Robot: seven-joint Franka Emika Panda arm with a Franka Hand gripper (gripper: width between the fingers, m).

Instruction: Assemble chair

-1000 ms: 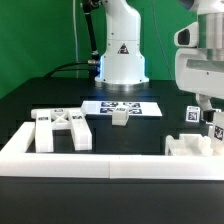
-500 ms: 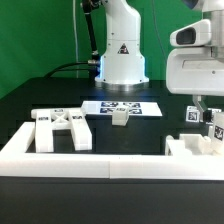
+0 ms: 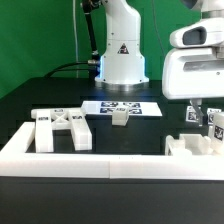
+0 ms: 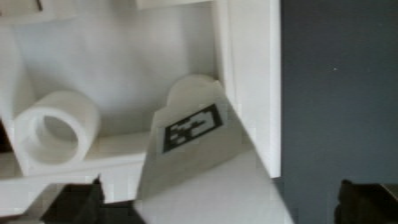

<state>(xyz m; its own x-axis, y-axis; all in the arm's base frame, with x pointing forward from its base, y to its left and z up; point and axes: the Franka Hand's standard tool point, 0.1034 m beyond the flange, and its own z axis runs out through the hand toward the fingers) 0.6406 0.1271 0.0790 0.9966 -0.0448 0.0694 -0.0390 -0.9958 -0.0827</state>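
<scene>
1. Robot gripper (image 3: 203, 106) hangs low over chair pieces at the exterior view's right. Its jaws are spread wide and grasp nothing.
2. Border wall (image 3: 100, 160) runs along the front of the black table (image 3: 40, 95) and fences in the loose parts. The marker board (image 3: 120, 106) lies flat farther back.
3. X-braced panel (image 3: 60, 128), the chair's largest piece, lies flat at the exterior view's left, well apart from the gripper. A notched block (image 3: 190, 146) sits just behind the wall at the right, below the hand.
4. Tagged piece (image 4: 192, 130) fills the middle of the wrist view and appears lined up between the dark fingertips (image 4: 68, 200). Beside it is a round socket (image 4: 54, 125) in a neighbouring white part. The exterior view shows this cluster only small and partly cut off by the picture's right edge. That view alone shows the panel, the marker board and a small block (image 3: 120, 117) standing near the board.
5. Risk, as a judgement: the pieces here crowd close together. A descent slightly off-centre could land a fingertip on the tagged piece's edge or shove its neighbour. The piece looks tilted in the wrist view, so closing jaws might twist or tip it instead of seating squarely.
</scene>
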